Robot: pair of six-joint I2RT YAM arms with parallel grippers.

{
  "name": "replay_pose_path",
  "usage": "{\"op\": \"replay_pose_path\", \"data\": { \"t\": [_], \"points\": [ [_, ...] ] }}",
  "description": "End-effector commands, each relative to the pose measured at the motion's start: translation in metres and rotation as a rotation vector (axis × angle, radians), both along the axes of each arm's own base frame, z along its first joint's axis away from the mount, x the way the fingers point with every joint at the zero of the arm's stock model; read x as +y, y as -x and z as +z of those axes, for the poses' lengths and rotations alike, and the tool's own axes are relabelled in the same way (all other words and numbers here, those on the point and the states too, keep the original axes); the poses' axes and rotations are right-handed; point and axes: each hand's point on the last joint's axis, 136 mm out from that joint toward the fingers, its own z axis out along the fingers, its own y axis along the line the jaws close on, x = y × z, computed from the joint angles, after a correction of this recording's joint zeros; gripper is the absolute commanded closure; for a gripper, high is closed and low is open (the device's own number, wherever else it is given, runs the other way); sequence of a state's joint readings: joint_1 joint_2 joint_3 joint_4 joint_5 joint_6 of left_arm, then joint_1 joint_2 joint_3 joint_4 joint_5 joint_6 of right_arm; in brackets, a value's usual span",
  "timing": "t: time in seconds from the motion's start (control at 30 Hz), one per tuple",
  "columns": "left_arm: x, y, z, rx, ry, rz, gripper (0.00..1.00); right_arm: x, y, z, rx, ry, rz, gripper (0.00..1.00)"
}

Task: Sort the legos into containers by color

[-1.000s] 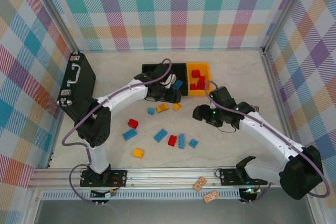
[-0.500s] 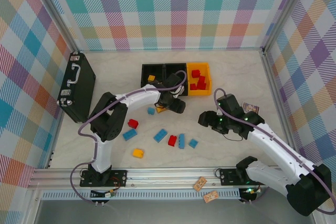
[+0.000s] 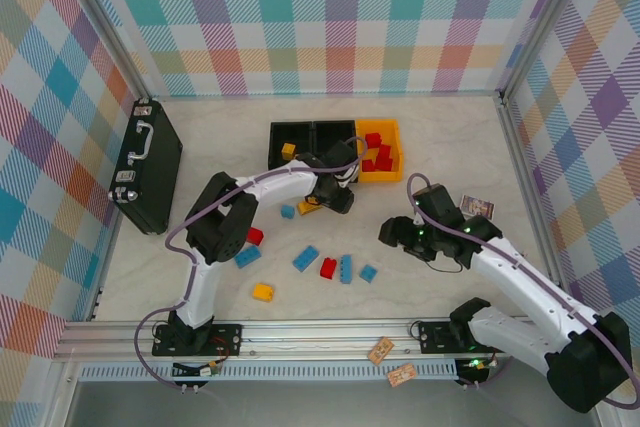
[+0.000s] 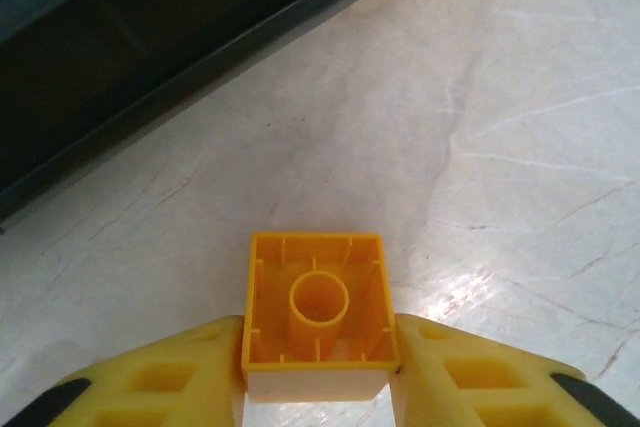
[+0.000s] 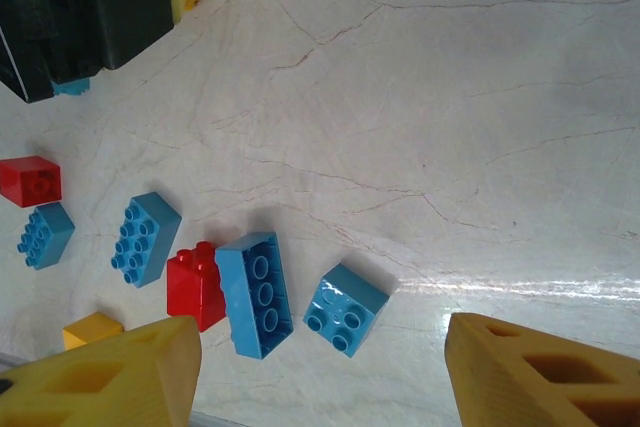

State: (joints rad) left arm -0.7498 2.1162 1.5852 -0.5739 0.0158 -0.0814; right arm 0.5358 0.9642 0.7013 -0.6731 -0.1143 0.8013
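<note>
A yellow lego (image 4: 318,309) is pinched between the fingers of my left gripper (image 4: 320,372), hollow underside facing the camera, just above the table. From the top view this left gripper (image 3: 337,198) sits in front of the containers: two black bins (image 3: 297,131) and an orange-yellow bin (image 3: 392,154) with red legos (image 3: 374,141). My right gripper (image 3: 396,233) hovers open near a small blue lego (image 5: 345,309), a long blue lego (image 5: 254,293) and a red lego (image 5: 195,285). A black bin's wall (image 4: 150,57) is close behind the held brick.
Loose legos lie on the table: a yellow one (image 3: 308,207), a blue one (image 3: 288,211), red (image 3: 254,236), blue (image 3: 247,256), blue (image 3: 306,258) and yellow (image 3: 263,292). A black briefcase (image 3: 148,162) stands at the left. Metal frame rails edge the table.
My left gripper came down from the bins to the table in front of them and closed on the yellow lego. My right arm shifted slightly right, then held still.
</note>
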Motion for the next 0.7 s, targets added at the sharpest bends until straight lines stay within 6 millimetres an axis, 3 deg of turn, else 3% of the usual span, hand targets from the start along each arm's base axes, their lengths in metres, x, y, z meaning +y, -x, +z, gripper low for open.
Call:
{"op": "replay_pose_path", "data": {
  "t": [0.0, 0.43, 0.67],
  "points": [
    [-0.008, 0.008, 0.004, 0.009, -0.006, -0.028, 0.72, 0.003, -0.003, -0.001, 0.007, -0.015, -0.004, 0.35],
    [0.005, 0.016, 0.055, -0.044, 0.061, 0.041, 0.77, 0.019, -0.021, 0.006, -0.006, -0.031, 0.041, 0.35],
    [0.036, 0.007, 0.084, -0.071, 0.078, 0.149, 0.77, 0.033, -0.036, 0.013, -0.023, -0.06, 0.067, 0.35]
  ]
}}
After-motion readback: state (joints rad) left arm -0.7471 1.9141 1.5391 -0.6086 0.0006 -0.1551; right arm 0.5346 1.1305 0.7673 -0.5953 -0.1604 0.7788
